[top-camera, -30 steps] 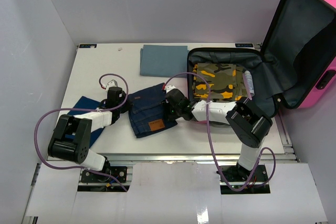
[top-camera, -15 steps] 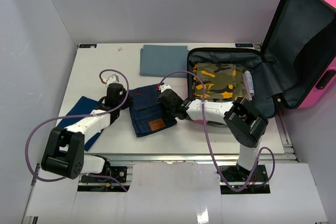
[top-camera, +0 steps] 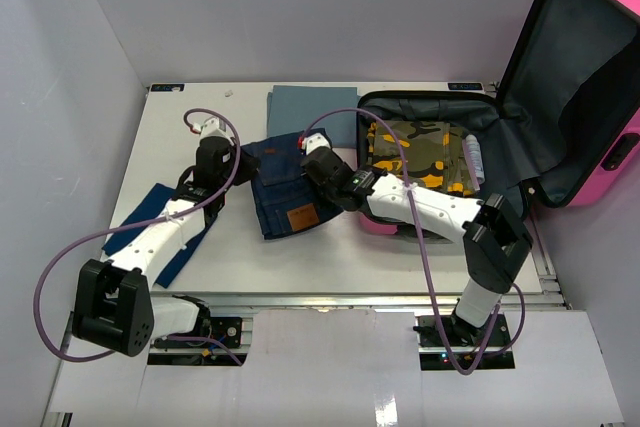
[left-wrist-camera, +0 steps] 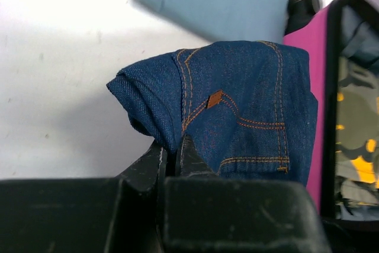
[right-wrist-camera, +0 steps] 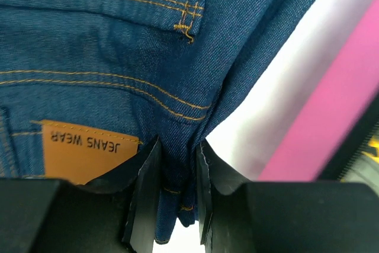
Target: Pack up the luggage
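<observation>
The luggage (top-camera: 565,87), an open hot-pink hard-shell suitcase, lies just beyond the right gripper (right-wrist-camera: 176,164); it and the left gripper (left-wrist-camera: 173,149), both clamping the folded blue denim jeans (top-camera: 290,197), should lift level.

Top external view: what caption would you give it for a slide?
The left gripper and right gripper pinch folded jeans from opposite sides beside the open pink luggage.

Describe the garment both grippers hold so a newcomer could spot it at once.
Start at the open pink suitcase on the right; just left of it lie the folded jeans. Unlike the plain grey-blue cloth behind and the navy cloth farther left, they are dark denim with orange stitching and a tan patch.
</observation>
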Controlling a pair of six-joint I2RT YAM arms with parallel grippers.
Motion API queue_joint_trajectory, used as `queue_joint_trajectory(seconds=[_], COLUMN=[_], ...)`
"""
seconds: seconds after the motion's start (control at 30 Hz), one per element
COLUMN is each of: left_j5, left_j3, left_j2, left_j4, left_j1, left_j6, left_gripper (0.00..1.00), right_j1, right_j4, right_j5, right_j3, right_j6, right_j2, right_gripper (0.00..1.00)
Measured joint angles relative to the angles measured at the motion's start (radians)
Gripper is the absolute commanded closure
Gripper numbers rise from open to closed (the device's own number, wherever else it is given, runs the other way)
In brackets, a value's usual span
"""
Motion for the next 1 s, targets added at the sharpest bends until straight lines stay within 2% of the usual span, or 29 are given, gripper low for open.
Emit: queue_joint_trajectory(seconds=[0.23,0.4,0.57,0.73,1.0], left_j5=[0.020,0.068,0.102,0.147,0.182], left_j3=[0.119,0.311,0.449,0.624,0.918], left_j2=[0.018,0.134,0.265,0.460,0.790], left_j4=[0.022,0.034,0.083,0.125,0.161], left_j1=[-0.029,-0.116,-0.194,-0.274,-0.376], left_j6=[0.022,0.045,0.044,0.044,0.060], left_gripper=[1.00,1.00,1.00,1.00,1.00], right_j1=[0.000,-0.034,-0.162,-0.266,-0.486], right_j4=[-0.096,-0.136,-0.153,-0.167,-0.177], right_j5=[0.089,0.129,0.131,0.133,0.108], right_j3=[0.102,0.097,0.023,-0.076,-0.132], right_j6=[-0.026,-0.026,-0.024,-0.020,-0.038], right_j2=[-0.051,-0.159,-0.307,-0.423,-0.463], right_gripper=[0.92,0.92,0.92,0.92,0.92])
